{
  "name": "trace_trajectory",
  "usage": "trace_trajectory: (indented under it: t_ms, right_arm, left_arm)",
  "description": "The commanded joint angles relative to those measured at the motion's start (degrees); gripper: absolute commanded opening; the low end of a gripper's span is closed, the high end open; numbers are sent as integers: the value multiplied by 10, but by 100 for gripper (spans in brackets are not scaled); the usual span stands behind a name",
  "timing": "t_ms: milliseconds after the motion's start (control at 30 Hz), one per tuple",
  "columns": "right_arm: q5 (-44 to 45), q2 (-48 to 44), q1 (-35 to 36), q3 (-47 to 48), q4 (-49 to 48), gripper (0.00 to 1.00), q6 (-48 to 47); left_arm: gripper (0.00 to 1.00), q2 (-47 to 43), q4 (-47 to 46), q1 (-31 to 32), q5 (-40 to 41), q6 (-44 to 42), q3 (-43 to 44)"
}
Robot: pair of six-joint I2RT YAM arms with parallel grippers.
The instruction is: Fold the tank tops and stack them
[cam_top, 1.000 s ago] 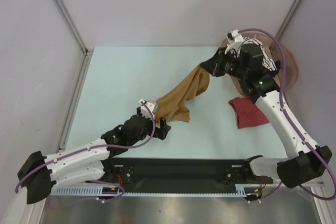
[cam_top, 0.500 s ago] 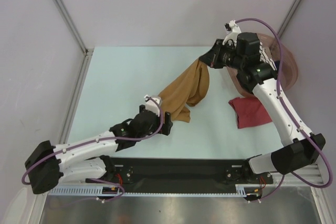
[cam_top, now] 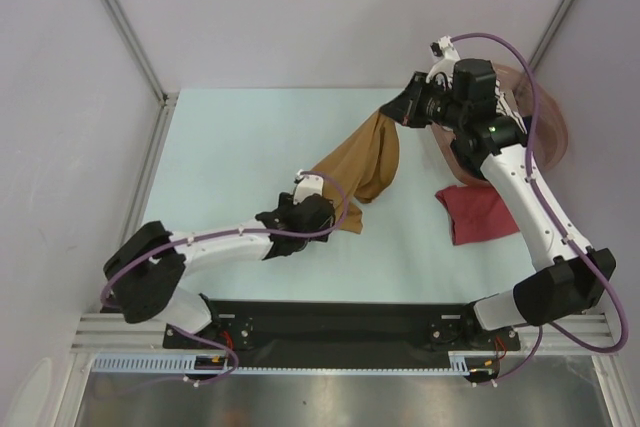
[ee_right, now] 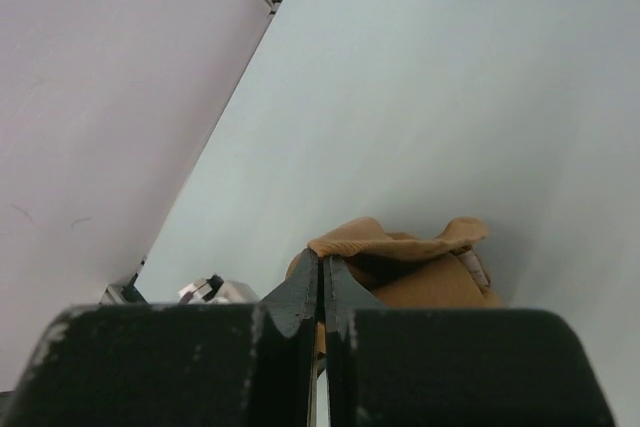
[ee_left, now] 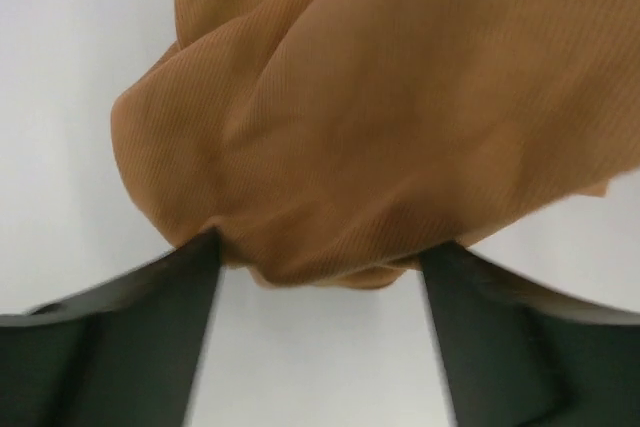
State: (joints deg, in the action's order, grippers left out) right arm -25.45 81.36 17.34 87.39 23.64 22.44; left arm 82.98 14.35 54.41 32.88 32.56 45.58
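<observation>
A mustard-brown tank top [cam_top: 360,169] hangs stretched from my right gripper [cam_top: 392,114], which is shut on its upper edge above the back of the table; the pinched cloth shows in the right wrist view [ee_right: 400,262]. Its lower end rests on the table. My left gripper [cam_top: 333,213] is open right at that lower end, its fingers either side of the bunched cloth [ee_left: 380,147], touching it. A dark red tank top [cam_top: 474,212] lies crumpled on the table at the right. The black and striped tank tops are partly visible in the basket.
A pinkish-brown oval basket [cam_top: 545,122] stands at the back right, behind my right arm. A metal frame post [cam_top: 150,177] runs along the table's left edge. A black rail [cam_top: 350,322] lies at the near edge.
My left gripper has moved forward and down until its open fingers reach the tank top's lower end. My right gripper has moved the upper end slightly back.
</observation>
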Motion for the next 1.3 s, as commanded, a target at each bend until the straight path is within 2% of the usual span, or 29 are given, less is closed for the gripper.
trace_trajectory:
  t_ms: [0, 33, 67, 100, 133, 200, 333, 467, 533, 667, 800, 867, 900, 933, 967, 1033, 1067, 1100, 1167, 1200, 1267]
  right_arm:
    - [-21, 5, -5, 23, -30, 0, 11]
    - [-21, 5, -6, 23, -28, 0, 11]
    - [-20, 3, -7, 21, -27, 0, 11]
    - [-19, 0, -7, 21, -24, 0, 10]
    - [-19, -2, -8, 18, -23, 0, 9]
    - [-17, -15, -8, 16, -17, 0, 3]
    - [-17, -59, -6, 5, 12, 0, 1]
    - [-9, -136, 18, -24, 27, 0, 4]
    - [7, -182, 35, -24, 50, 0, 2]
    - [34, -242, 71, -1, 80, 0, 13]
    - [59, -244, 74, 54, 142, 0, 5]
    - [90, -218, 73, 68, 165, 0, -2]
    - [100, -208, 72, 65, 181, 0, -7]
    - [103, -198, 70, 38, 182, 0, -7]
    - [99, -186, 67, 17, 181, 0, -4]
    - [71, -183, 49, -50, 142, 0, 22]
    - [63, -193, 43, -138, 117, 0, 36]
    - [52, -198, 38, -184, 57, 0, 47]
    - [34, -203, 27, -298, 4, 0, 77]
    - [34, -196, 23, -324, -36, 0, 81]
    - [28, -178, 13, -367, -69, 1, 87]
  left_arm:
    - [76, 24, 12, -46, -16, 6, 16]
    - [62, 24, -1, -67, -45, 5, 9]
    - [35, 17, -15, -107, -95, 6, 2]
    - [20, 6, -20, -122, -111, 1, -14]
    - [0, -25, -21, -132, -118, -6, -19]
    - [0, -70, -1, -133, -81, -16, -24]
    - [0, -229, 91, -133, -63, -28, 6]
    - [0, -358, 175, -133, -96, -44, 52]
    - [0, -408, 228, -133, -92, -24, 92]
    - [0, -460, 268, -133, -132, -21, 146]
    - [0, -442, 310, -135, -109, -46, 222]
    - [0, -404, 332, -154, -93, -55, 239]
    - [0, -372, 335, -167, -111, -62, 245]
    - [0, -358, 326, -183, -135, -64, 242]
    - [0, -344, 315, -216, -196, -66, 234]
    - [0, -305, 274, -247, -243, -66, 189]
    - [0, -294, 261, -274, -264, -65, 171]
    - [0, -271, 244, -287, -293, -61, 130]
    - [0, -247, 191, -321, -317, -59, 88]
    - [0, -233, 173, -333, -324, -52, 56]
    - [0, -190, 125, -360, -395, -42, 37]
